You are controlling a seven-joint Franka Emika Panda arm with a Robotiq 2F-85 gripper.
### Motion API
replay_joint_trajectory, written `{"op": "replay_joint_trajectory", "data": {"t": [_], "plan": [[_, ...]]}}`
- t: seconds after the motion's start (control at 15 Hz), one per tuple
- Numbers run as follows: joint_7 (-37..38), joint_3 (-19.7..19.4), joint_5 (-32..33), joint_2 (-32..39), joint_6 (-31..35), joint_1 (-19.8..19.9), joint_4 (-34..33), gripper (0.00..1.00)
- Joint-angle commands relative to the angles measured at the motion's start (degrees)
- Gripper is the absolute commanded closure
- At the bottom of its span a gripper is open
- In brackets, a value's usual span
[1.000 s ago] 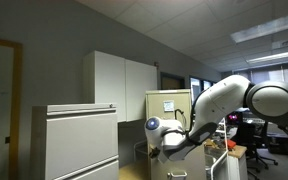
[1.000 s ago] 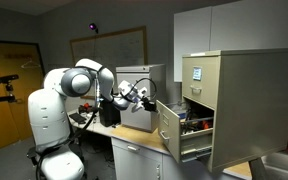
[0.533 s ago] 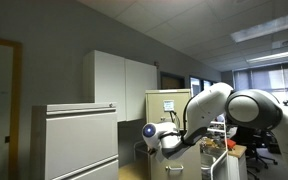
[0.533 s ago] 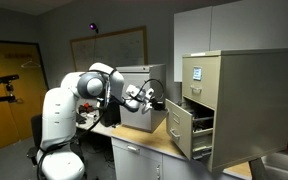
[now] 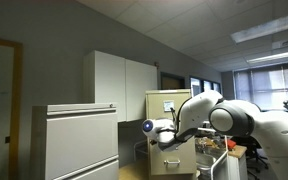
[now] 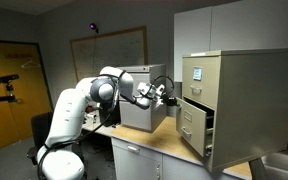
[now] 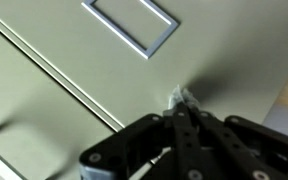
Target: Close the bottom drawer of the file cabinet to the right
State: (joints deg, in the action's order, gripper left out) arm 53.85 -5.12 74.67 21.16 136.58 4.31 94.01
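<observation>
The beige file cabinet (image 6: 239, 100) stands on a desk and also shows in an exterior view (image 5: 170, 104). Its bottom drawer (image 6: 191, 126) stands out partway from the cabinet body. My gripper (image 6: 170, 97) reaches from the left and is at the drawer front; in an exterior view (image 5: 162, 134) it sits low in front of the cabinet. In the wrist view my gripper (image 7: 179, 97) is shut, with its fingertips together against the tan drawer front (image 7: 74, 60), just below a framed label holder (image 7: 131, 22). It holds nothing.
A wide pale grey cabinet (image 5: 79, 140) and a tall white cupboard (image 5: 124, 85) stand beside the beige cabinet. A grey box (image 6: 136, 112) sits on the desk (image 6: 144, 148) behind my arm. A whiteboard (image 6: 109, 48) hangs on the wall.
My arm has stretched toward the cabinet. The bottom drawer has gone from wide open to partly open, pushed in ahead of my gripper.
</observation>
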Motion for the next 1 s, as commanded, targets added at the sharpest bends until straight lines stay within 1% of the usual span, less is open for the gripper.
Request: {"op": "replay_joint_trajectory", "data": {"t": [0.0, 0.13, 0.27, 0.4, 0.53, 0.73, 0.93], "plan": [[-3.28, -2.59, -1.75, 7.00, -2.86, 1.53, -13.29, 1.00], [-3.87, -2.81, -5.46, 8.82, -3.50, 2.41, -17.14, 1.00], [-6.53, -1.60, -13.83, 10.48, -0.57, 4.49, -20.92, 1.00], [-12.29, -1.20, -21.88, 11.86, 1.96, 5.52, -24.48, 1.00], [-17.28, -2.09, -27.93, 13.54, 2.88, 5.04, -27.17, 1.00], [-19.83, -6.10, -28.61, 16.23, 3.02, 3.00, -30.23, 1.00], [-19.83, -8.12, -29.52, 17.66, 1.04, 2.22, -32.66, 1.00]]}}
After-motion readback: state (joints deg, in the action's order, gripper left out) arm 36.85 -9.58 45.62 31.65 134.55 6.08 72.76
